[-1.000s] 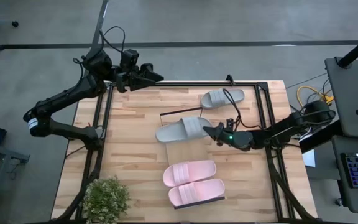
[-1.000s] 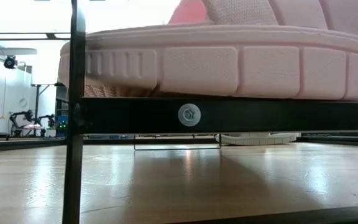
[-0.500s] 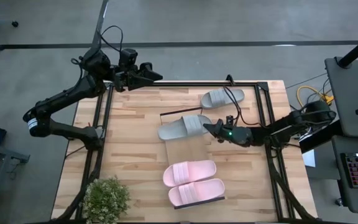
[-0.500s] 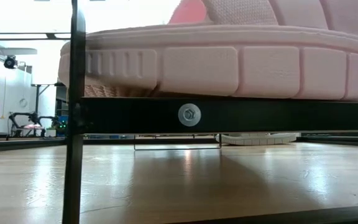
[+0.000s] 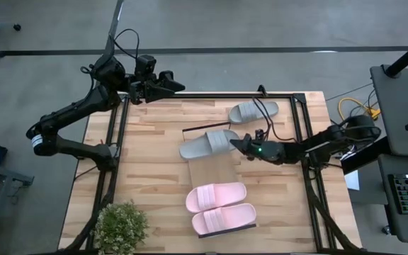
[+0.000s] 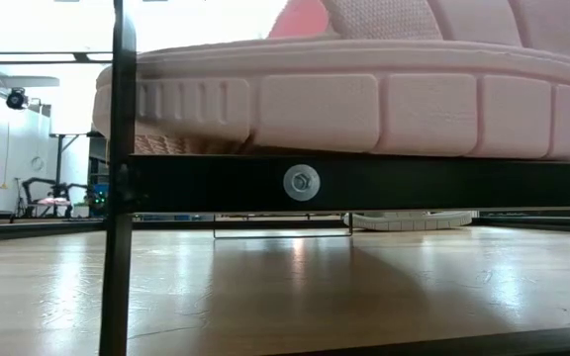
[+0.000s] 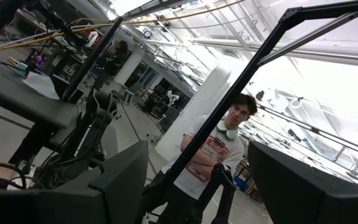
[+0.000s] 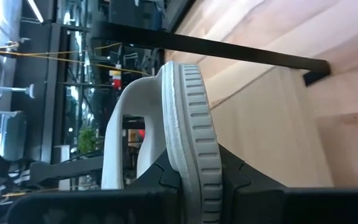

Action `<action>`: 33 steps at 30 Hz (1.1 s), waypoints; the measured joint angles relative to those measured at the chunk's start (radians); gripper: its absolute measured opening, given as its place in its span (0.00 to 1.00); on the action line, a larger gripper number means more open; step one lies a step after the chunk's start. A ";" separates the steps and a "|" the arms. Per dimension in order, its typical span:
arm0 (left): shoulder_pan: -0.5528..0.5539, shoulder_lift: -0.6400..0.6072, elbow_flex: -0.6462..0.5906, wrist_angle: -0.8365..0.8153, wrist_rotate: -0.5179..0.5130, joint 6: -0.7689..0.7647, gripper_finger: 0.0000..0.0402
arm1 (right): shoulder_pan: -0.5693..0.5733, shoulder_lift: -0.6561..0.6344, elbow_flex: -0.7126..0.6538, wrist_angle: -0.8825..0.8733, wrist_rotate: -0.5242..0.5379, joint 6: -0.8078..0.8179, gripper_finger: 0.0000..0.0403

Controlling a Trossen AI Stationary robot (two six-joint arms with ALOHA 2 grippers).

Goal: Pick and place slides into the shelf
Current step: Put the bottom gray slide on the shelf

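Note:
Two pale pink slides [image 5: 218, 207] lie side by side on the near part of the shelf [image 5: 207, 172], a narrow light-wood board. In the low view, one pink slide [image 6: 364, 89] sits over the shelf's black frame bar [image 6: 384, 183]. One grey slide [image 5: 205, 144] lies across the shelf's far end, with my right gripper [image 5: 236, 144] shut on it. The other grey slide [image 5: 253, 111] rests sole down on the tabletop at the far right. My left gripper [image 5: 174, 86] is raised above the table's far left corner, open and holding nothing [image 7: 197, 149]. My right gripper pinches the grey slide's end nearest the table's right edge [image 8: 190, 163], with one finger [image 8: 164, 177] on the footbed side and the other [image 8: 230, 177] on the sole side. The fingers come nearly level from the right, along the slide. I cannot tell if the slide is lifted clear.
A potted plant [image 5: 120, 227] stands at the near left corner. Black frame tubes [image 5: 297, 134] run along the table's left, right and far sides. A person [image 7: 219, 155] stands in the room beyond the table. Bare planks lie left of the shelf.
My right gripper has come down a little, still shut, taking the grey slide with it over the shelf's far end.

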 joint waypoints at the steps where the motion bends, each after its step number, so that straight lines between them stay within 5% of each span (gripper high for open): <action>1: 0.000 0.000 0.000 0.000 0.000 0.000 0.65 | 0.000 0.007 0.000 -0.002 0.000 0.011 0.08; 33: -0.023 0.000 0.001 0.001 0.000 -0.016 0.65 | -0.058 0.170 0.004 0.146 -0.057 0.034 0.08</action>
